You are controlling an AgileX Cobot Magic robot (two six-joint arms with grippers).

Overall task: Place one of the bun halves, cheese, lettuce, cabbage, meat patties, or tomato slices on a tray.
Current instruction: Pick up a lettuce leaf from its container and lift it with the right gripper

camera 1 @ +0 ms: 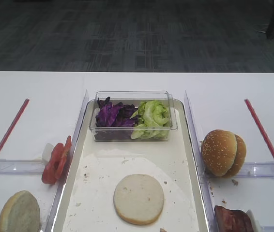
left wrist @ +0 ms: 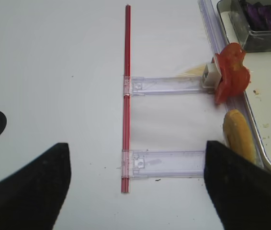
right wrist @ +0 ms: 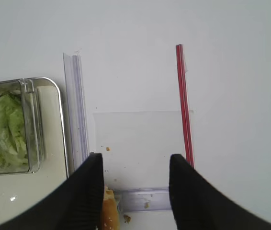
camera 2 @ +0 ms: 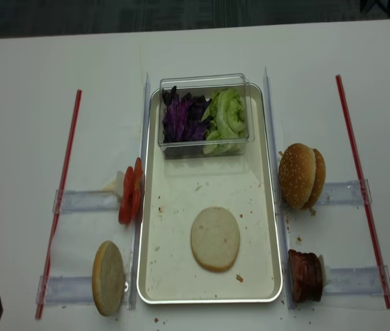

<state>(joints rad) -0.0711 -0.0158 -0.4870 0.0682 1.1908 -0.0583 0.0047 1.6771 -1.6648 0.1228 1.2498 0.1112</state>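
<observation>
I see the cream tray (camera 2: 271, 207) lying lengthwise at the table centre. One bun half (camera 2: 215, 238) lies flat on it, pale cut face up, toward the near end. At the tray's far end stands a clear plastic tub (camera 2: 205, 81) holding purple cabbage (camera 2: 181, 118) on the left and lettuce (camera 2: 226, 121) on the right.

Left of the tray, tomato slices (camera 2: 130, 192) stand on edge against a clear divider, and a second bun half (camera 2: 108, 277) stands on edge nearer the camera. Right of the tray, two sesame bun halves (camera 2: 301, 176) lean together on edge, with the meat patties (camera 2: 306, 275) nearer, also on edge. A red strip (camera 2: 357, 172) runs along the outer side of each group.

The right gripper (right wrist: 135, 191) holds its black fingers (right wrist: 85, 196) apart with nothing between them (a sesame bun edge shows just below the left finger, not gripped). The left gripper (left wrist: 135, 187) likewise has its fingers (left wrist: 35, 187) spread wide over the bare table, empty, with the tomato slices and bun half off to its right.
</observation>
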